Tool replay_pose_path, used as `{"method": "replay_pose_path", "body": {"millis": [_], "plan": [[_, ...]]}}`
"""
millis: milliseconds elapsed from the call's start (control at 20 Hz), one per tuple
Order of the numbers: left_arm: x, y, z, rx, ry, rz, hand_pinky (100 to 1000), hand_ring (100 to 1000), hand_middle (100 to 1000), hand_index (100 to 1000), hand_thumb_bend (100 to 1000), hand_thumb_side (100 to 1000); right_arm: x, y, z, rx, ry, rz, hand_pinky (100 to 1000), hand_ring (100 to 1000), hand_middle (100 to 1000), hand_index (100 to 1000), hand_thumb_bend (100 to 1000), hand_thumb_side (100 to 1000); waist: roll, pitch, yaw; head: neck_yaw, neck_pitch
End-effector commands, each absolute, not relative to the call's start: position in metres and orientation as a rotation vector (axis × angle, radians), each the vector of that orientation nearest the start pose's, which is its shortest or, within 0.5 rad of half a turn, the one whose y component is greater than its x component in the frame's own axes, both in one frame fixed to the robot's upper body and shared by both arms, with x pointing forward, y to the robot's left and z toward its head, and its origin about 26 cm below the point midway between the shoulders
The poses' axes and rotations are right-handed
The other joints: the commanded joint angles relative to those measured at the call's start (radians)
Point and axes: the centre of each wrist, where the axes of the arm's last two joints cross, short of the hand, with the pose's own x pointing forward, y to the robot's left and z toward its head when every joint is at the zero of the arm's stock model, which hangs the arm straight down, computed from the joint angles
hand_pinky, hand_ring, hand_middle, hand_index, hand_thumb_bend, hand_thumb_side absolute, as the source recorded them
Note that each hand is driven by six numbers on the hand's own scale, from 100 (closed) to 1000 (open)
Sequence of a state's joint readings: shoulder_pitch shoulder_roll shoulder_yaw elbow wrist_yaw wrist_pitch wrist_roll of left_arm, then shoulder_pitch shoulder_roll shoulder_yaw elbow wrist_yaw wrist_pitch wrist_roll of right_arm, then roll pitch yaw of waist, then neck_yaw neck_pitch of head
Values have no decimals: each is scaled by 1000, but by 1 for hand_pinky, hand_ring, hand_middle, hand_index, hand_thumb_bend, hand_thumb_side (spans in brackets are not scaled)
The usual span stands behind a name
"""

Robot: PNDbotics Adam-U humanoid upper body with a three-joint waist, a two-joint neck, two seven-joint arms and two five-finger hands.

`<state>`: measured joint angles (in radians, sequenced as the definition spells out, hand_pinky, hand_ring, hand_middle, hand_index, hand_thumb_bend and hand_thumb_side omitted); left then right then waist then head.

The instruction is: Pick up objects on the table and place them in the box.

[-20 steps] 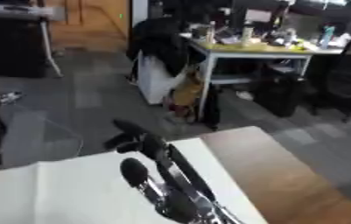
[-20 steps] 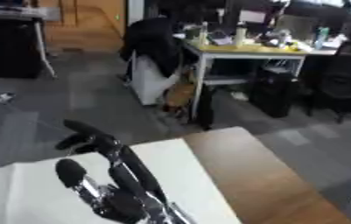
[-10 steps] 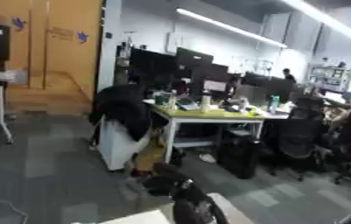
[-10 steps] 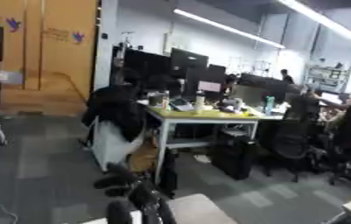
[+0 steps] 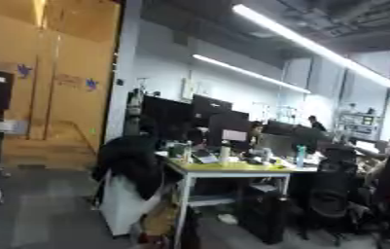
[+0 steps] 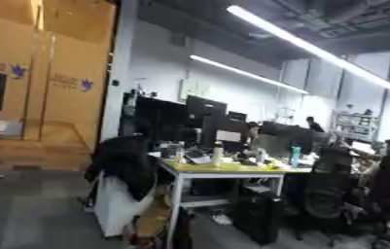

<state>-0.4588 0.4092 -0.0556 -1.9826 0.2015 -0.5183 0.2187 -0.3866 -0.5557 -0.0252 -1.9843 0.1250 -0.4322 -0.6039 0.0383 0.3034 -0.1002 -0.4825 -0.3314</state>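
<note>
1. Left eye view: the camera looks out across an office, not down at the work. Neither hand shows here, so their state cannot be told. No box and no table objects are in sight. A desk with a yellow top stands in the middle, with monitors and bottles on it. A dark jacket hangs at its left end. Black chairs stand to the right. Orange-lit glass doors fill the left side, and long ceiling lights run overhead.

2. Right eye view: nearly the same scene, shifted slightly left. Again no hand, box or work table shows. The desk's white legs stand on a grey floor. A dark computer case sits beneath the desk. People sit at the far right, blurred.
</note>
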Motion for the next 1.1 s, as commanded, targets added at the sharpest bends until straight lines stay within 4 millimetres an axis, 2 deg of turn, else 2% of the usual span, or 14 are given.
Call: {"method": "replay_pose_path", "body": {"millis": [50, 250, 450, 600, 1100], "plan": [[308, 246, 249, 160, 3348, 181, 597, 571, 711, 867, 626, 1000, 300, -294, 252, 518, 3130, 152, 638, 821, 701, 872, 100, 958, -9, -24, -9, 39, -24], [307, 249, 244, 127, 3367, 237, 595, 566, 710, 866, 630, 1000, 298, -302, 246, 488, 3030, 280, 614, 798, 715, 846, 100, 940, -5, -54, -37, 111, -17], [304, 257, 235, 71, 3390, 275, 594, 565, 710, 866, 633, 1000, 297, -303, 238, 477, 3030, 323, 601, 787, 711, 839, 100, 937, 0, -85, -55, 184, -18], [304, 259, 234, 44, 3388, 300, 599, 569, 712, 866, 632, 1000, 296, -304, 235, 470, 3021, 328, 596, 780, 716, 838, 100, 930, -7, -93, -50, 192, -22], [304, 258, 239, 60, 3371, 319, 605, 577, 716, 865, 629, 1000, 295, -305, 228, 476, 3012, 359, 579, 763, 712, 829, 100, 908, -28, -105, -28, 178, -14]]}}
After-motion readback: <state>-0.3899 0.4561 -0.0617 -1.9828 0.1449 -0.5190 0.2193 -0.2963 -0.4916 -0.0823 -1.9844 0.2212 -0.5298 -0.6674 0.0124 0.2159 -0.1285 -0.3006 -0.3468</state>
